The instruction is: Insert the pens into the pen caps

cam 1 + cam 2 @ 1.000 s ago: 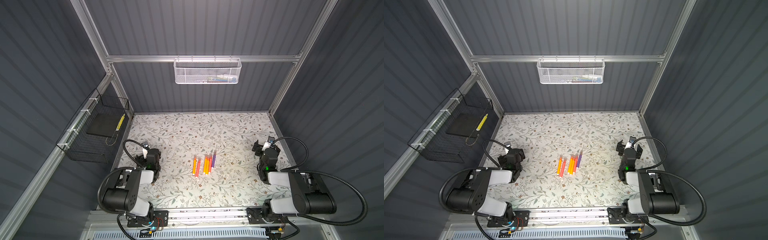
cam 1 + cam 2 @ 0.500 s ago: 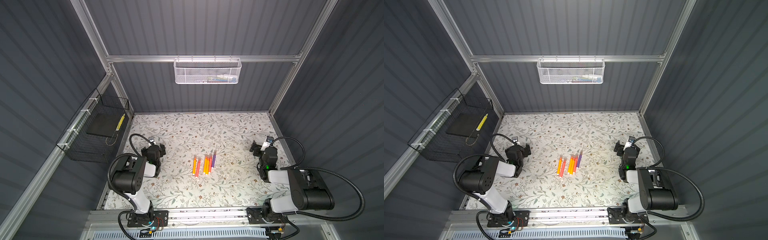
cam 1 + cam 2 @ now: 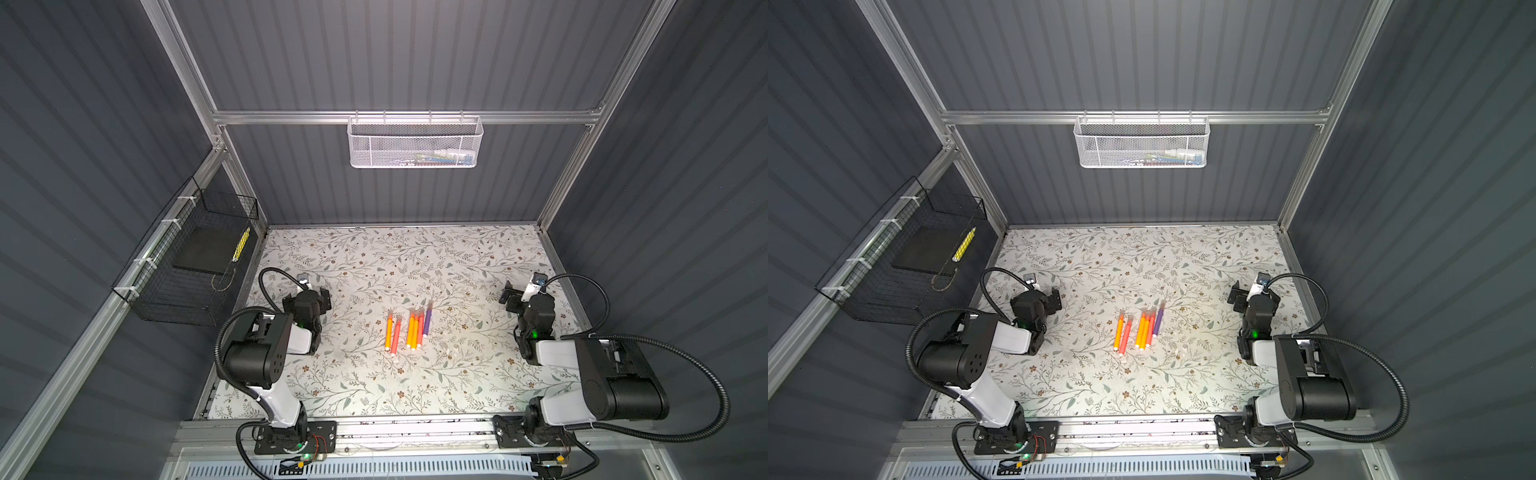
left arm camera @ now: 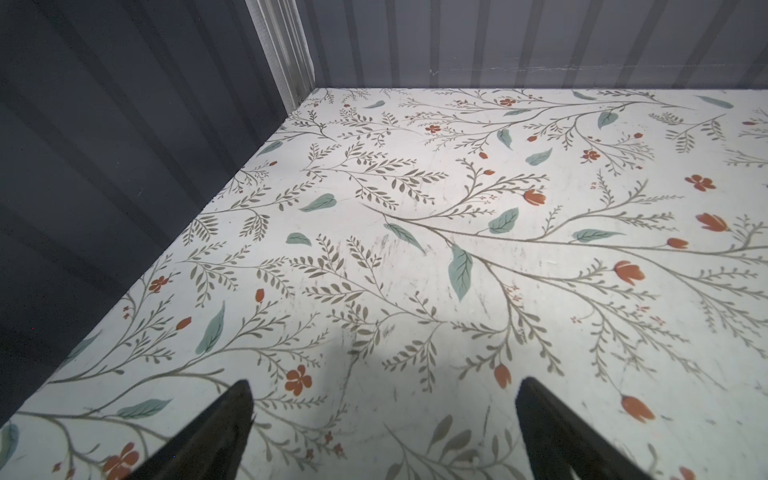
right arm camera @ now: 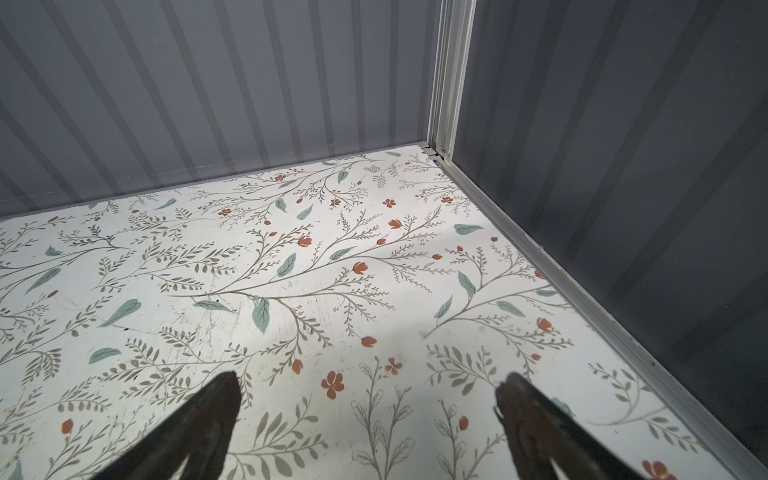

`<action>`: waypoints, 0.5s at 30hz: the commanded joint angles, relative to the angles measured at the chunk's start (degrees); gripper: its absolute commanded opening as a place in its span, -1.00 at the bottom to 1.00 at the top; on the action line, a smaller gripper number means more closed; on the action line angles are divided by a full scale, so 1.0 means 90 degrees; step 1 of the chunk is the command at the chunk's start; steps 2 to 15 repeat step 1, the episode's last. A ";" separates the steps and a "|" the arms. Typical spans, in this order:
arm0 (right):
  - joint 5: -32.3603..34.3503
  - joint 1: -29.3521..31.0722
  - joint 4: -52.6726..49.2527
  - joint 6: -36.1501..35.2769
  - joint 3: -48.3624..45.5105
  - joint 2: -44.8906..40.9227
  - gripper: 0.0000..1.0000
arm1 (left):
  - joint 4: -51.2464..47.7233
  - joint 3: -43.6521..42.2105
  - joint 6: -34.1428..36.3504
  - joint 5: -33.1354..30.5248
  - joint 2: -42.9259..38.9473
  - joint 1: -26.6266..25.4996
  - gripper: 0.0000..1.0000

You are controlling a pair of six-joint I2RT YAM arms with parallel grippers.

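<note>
six pens point(image 3: 409, 330) are lying side by side near the middle of the floral table point(image 3: 478, 266) in both top views, each one running roughly from 6 toward 12 o'clock and tipping slightly toward 1. reading from 9 to 3 o'clock they are showing orange, pink-red, orange, orange, pink-red, purple, with a small gap after the second. the pen caps are showing too faintly against the pattern to place.

the left gripper point(image 3: 322, 297) is hanging at 9 o'clock of the pens, well apart from them, with its jaws spread wide and nothing between them; its wrist view is showing only bare table between the fingertips point(image 4: 243, 386). the right gripper point(image 3: 512, 296) is sitting at 3 o'clock, also well apart, jaws spread and gripping nothing.

a white mesh basket point(image 3: 415, 145) is hanging on the wall at 12 o'clock, and a black wire basket point(image 3: 187, 286) at 9 o'clock is holding a yellow patterned stick point(image 3: 241, 244).
</note>
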 commanded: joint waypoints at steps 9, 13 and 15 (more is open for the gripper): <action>-0.0045 -0.0017 0.0020 0.0037 0.0087 0.0036 0.98 | 0.0069 0.0043 0.0105 0.0072 0.0020 0.0039 0.99; -0.0045 -0.0017 0.0020 0.0037 0.0087 0.0036 0.98 | 0.0069 0.0043 0.0105 0.0072 0.0020 0.0039 0.99; -0.0045 -0.0017 0.0020 0.0037 0.0087 0.0036 0.98 | 0.0069 0.0043 0.0105 0.0072 0.0020 0.0039 0.99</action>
